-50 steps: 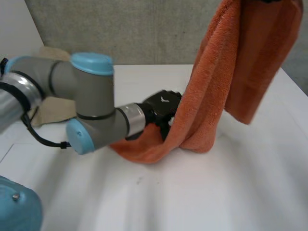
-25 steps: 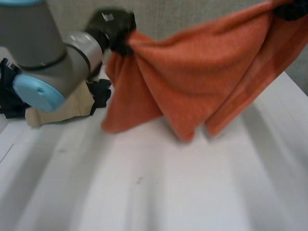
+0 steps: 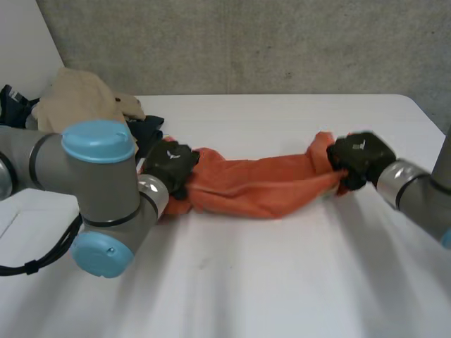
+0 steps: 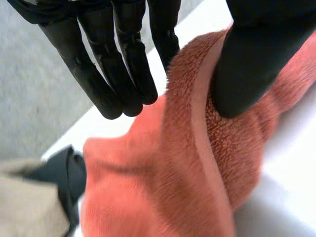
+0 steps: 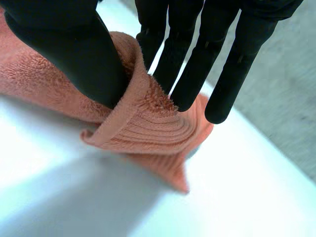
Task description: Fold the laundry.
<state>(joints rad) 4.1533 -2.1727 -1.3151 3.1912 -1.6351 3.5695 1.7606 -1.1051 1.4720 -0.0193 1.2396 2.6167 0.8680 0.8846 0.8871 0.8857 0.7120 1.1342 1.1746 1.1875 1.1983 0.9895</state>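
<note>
An orange towel lies bunched in a long strip across the white table, stretched between my two hands. My left hand is at its left end. There the thumb rests on a ridge of towel while the straight fingers stand a little off it, open. My right hand is at the towel's right end. Its thumb and straight fingers pinch the towel's hemmed edge just above the table.
A pile of beige cloth and a dark garment lie at the table's back left, close behind my left hand. The dark garment sits right beside the towel's left end. A grey wall runs behind the table.
The towel hung in the air between both raised hands; both hands have come down and it now lies on the table. My left hand's fingers have eased off the cloth.
</note>
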